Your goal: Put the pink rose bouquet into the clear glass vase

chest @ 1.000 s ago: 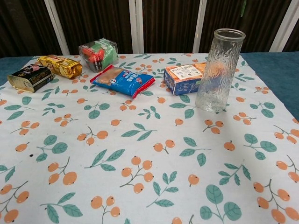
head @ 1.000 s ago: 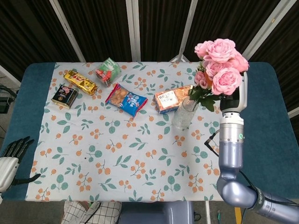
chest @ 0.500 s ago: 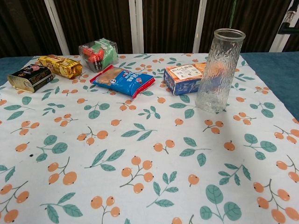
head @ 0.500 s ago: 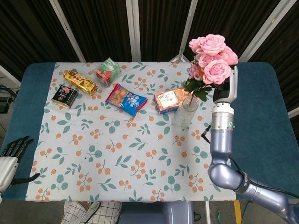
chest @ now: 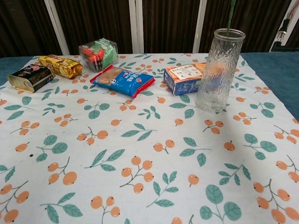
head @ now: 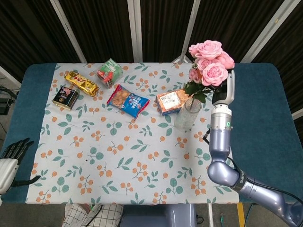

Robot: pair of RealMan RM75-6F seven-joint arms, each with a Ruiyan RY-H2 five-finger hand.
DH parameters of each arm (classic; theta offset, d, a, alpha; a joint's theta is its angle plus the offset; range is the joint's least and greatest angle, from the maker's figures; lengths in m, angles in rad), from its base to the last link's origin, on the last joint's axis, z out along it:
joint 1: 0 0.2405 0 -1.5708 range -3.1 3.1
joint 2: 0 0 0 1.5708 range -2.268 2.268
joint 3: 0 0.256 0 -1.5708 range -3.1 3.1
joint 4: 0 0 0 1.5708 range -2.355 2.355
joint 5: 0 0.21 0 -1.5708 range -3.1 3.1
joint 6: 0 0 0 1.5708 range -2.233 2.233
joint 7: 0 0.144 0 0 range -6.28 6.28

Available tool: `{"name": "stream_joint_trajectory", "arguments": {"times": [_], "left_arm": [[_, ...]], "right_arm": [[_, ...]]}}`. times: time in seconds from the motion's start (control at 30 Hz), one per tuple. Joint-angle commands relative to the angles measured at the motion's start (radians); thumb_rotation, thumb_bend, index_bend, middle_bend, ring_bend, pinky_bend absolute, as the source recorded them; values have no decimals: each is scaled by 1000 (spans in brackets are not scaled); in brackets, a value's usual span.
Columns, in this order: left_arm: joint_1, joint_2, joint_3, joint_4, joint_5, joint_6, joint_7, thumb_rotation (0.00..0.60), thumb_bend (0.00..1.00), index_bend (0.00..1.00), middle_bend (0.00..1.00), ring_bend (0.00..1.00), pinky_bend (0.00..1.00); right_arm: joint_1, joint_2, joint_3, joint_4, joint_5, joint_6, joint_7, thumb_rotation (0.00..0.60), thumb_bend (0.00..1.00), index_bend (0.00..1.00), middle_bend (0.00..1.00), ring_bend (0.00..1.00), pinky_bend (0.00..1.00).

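Note:
The pink rose bouquet (head: 208, 64) hangs upright over the clear glass vase (head: 187, 115), which stands at the right of the cloth. My right hand (head: 229, 86) holds the bouquet from behind, its fingers mostly hidden by the blooms and leaves. In the chest view only a green stem (chest: 229, 16) shows, its lower end at the mouth of the vase (chest: 218, 70). My left hand (head: 12, 158) hovers above the table's near left corner with its fingers apart, holding nothing.
An orange and blue box (head: 170, 101) lies right beside the vase on its left. A blue snack bag (head: 128, 100), a green and red pack (head: 109, 72), a gold bar (head: 81, 83) and a black tin (head: 65, 96) lie along the far left.
My right arm has carried the bouquet leftward, from right of the vase to over it. The stem now shows at the vase mouth in the chest view. The left hand has not moved.

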Motion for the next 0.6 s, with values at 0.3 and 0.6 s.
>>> {"name": "stream_joint_trajectory", "arguments": {"times": [0.3, 0.6], "left_arm": [[0, 1, 1, -2, 0, -1, 0, 600, 0, 0, 0, 0, 0], [0, 2, 1, -3, 0, -2, 0, 600, 0, 0, 0, 0, 0]], "right_arm": [[-33, -44, -35, 50, -32, 16, 90, 600, 290, 549, 496, 572, 390], [-33, -93, -77, 105, -60, 23, 121, 600, 290, 549, 496, 572, 390]]}}
